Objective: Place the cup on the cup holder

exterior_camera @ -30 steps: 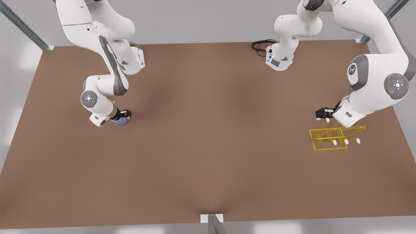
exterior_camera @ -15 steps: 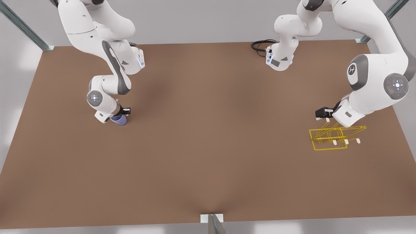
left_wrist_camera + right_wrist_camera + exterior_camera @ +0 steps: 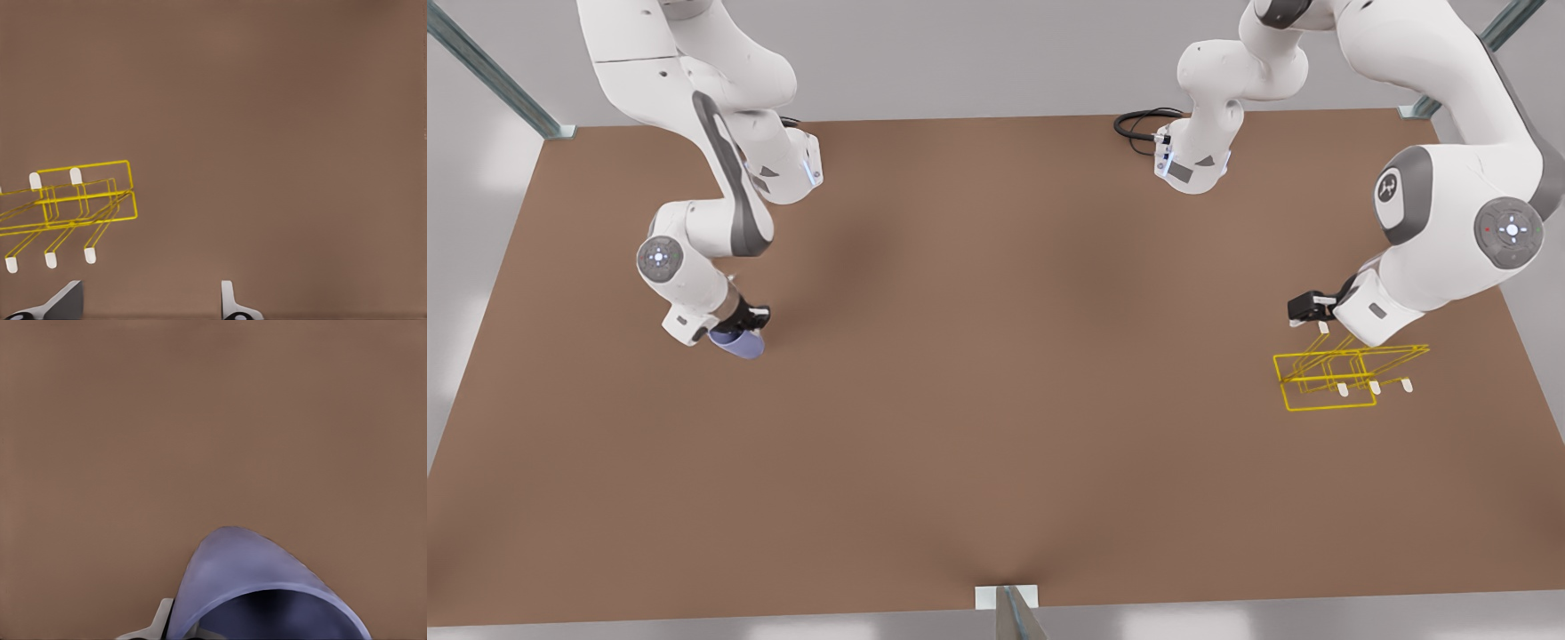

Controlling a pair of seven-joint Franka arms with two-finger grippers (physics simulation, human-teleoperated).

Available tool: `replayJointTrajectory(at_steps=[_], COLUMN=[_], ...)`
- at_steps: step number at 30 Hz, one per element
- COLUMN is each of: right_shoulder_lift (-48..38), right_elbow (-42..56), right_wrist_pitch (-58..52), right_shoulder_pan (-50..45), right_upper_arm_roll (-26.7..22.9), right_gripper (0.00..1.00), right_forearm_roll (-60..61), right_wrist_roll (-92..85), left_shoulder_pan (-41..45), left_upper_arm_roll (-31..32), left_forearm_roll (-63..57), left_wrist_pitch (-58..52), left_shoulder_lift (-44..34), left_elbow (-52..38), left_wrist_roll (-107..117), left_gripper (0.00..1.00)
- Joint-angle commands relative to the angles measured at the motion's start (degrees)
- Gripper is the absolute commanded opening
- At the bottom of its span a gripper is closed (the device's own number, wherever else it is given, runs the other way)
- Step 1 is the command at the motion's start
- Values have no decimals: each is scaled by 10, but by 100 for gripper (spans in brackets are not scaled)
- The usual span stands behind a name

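On the front view's left: we note the right gripper (image 3: 740,327) clamped on the cup (image 3: 737,344), tilted, seemingly just clear of the table (image 3: 996,427).
Front view's right: left gripper (image 3: 1323,327) hangs spread and empty just beside the cup holder (image 3: 1334,378).
Holder: on the tabletop, well apart from the cup.
Surface: plain brown, matte.
Room: grey walls, metal frame posts (image 3: 489,71) at corners.

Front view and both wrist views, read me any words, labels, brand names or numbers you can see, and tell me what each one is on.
No readable words or numbers.
A small white emblem on the grey joint cap of the arm above the cup holder: too small to read.
Round button marks on the other grey joint caps: symbols, not text.
The cup, the cup holder and the table: plain, no print.
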State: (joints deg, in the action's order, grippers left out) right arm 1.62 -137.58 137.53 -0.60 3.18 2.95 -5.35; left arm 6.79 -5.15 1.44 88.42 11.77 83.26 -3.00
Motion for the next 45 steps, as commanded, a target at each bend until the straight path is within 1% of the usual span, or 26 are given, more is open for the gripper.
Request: replayJointTrajectory(at_steps=[1,2,4,5,7,8,9,11,12,15,16,17,18,20,23,27,31,35,36,39,40,42,44,45], right_shoulder_lift=[20,32,63,71,112,116,135,198,214,289,343,381,401,450,530,576,581,605,609,614,618,617,604,583], right_elbow=[34,49,105,122,171,184,202,264,283,368,431,480,502,529,623,675,669,667,669,672,672,669,649,622], right_wrist_pitch=[-20,-21,-57,-59,-63,-63,-63,-56,-54,-50,-11,-12,-13,-17,-17,-17,-16,-16,-16,-16,-16,-16,-17,-17], right_shoulder_pan=[-84,-90,-109,-119,-144,-145,-145,-155,-157,-197,-236,-241,-249,-273,-292,-297,-296,-296,-296,-296,-296,-293,-278,-263], right_upper_arm_roll=[19,20,25,31,46,60,78,107,118,129,136,144,146,143,145,156,152,150,150,149,149,142,141,142], right_gripper=[21,21,21,21,21,21,21,21,21,21,21,21,21,21,21,21,21,21,24,38,53,70,74,75], right_forearm_roll=[65,93,179,191,290,303,368,438,456,567,609,618,653,809,816,820,820,820,820,820,820,820,814,814], right_wrist_roll=[-26,-26,-27,-26,-26,-24,-25,-28,-28,-47,-48,-70,-96,-241,-266,-267,-274,-309,-309,-309,-309,-310,-311,-325], left_shoulder_pan=[0,0,1,4,11,11,16,19,19,21,21,21,21,21,21,29,32,32,32,32,33,33,33,33], left_upper_arm_roll=[1,1,1,1,1,1,1,1,1,1,1,1,1,1,1,2,1,1,1,1,1,1,1,1], left_forearm_roll=[0,0,0,0,1,1,1,1,1,1,1,1,1,1,1,1,1,2,2,2,2,2,2,2], left_wrist_pitch=[-1,0,0,0,0,0,0,0,0,0,0,-1,0,0,0,-1,-1,-1,-1,-1,-1,-1,0,0], left_shoulder_lift=[-1,-1,0,0,1,1,2,3,3,3,3,3,3,3,3,4,4,6,6,6,6,6,6,6], left_elbow=[0,0,0,0,0,0,0,0,0,0,0,0,0,0,0,0,0,0,0,0,0,0,0,0], left_wrist_roll=[2,2,2,1,3,4,22,32,33,34,34,34,38,40,40,53,55,62,62,63,64,64,66,66], left_gripper=[100,100,100,100,100,100,100,100,100,100,100,100,100,100,100,100,100,100,100,100,100,100,100,100])
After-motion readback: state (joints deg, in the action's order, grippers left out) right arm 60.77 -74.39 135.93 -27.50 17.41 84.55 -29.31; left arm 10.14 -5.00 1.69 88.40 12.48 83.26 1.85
